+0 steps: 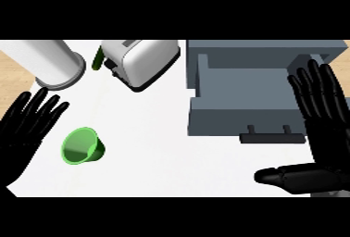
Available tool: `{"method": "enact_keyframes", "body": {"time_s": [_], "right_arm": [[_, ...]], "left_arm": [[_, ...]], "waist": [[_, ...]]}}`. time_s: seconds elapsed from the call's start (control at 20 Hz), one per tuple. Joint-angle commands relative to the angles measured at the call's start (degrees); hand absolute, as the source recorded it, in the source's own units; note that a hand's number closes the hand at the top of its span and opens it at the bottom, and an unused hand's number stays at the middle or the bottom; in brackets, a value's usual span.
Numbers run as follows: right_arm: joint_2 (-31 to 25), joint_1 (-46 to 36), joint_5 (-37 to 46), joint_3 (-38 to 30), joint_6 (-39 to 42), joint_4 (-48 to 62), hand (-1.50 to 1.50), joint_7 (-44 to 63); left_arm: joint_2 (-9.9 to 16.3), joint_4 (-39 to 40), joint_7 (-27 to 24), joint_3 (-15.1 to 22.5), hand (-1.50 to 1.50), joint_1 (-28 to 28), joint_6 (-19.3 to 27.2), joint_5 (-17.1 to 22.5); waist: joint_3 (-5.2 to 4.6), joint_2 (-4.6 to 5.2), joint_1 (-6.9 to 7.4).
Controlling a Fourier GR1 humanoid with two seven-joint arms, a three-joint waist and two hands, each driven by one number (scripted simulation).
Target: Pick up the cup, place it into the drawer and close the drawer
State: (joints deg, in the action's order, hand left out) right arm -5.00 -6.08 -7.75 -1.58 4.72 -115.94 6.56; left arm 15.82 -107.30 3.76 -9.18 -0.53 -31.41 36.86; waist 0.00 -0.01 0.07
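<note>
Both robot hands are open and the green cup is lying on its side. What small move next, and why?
Probably bring the left robot hand right toward the green cup. It is the nearer one, the cup lies untouched beside it, and the drawer already stands open.

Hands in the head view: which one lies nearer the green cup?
The left hand, at the view's left, lies just beside the green cup. The right hand lies far across, by the open drawer.

cup (pixel 83 146): glossy green plastic; toaster (pixel 140 60): shiny metal; drawer (pixel 239 99): matt grey
</note>
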Motion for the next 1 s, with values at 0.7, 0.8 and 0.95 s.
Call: {"method": "enact_keyframes", "body": {"time_s": [0.7, 0.8, 0.95], "right_arm": [[-0.12, -1.43, 1.85, -0.60, -0.48, -0.78, -1.50, 0.92], [0.20, 0.47, 2.14, 1.30, -0.36, -3.94, -1.50, 3.50], [1.15, -1.90, 1.48, 1.22, -1.14, -1.83, -1.50, 3.56]], "left_arm": [[-0.62, 16.85, -5.72, -5.12, -1.50, 2.17, -6.97, -11.05], [-1.07, 16.38, -9.19, -6.68, -1.50, -1.89, -8.66, -13.08], [-0.43, 23.41, -9.88, -6.90, -1.50, 4.04, -7.02, -15.78]], "waist": [[0.00, 0.04, -0.18], [-0.01, -0.02, -0.08], [-0.01, 0.03, -0.14]]}}
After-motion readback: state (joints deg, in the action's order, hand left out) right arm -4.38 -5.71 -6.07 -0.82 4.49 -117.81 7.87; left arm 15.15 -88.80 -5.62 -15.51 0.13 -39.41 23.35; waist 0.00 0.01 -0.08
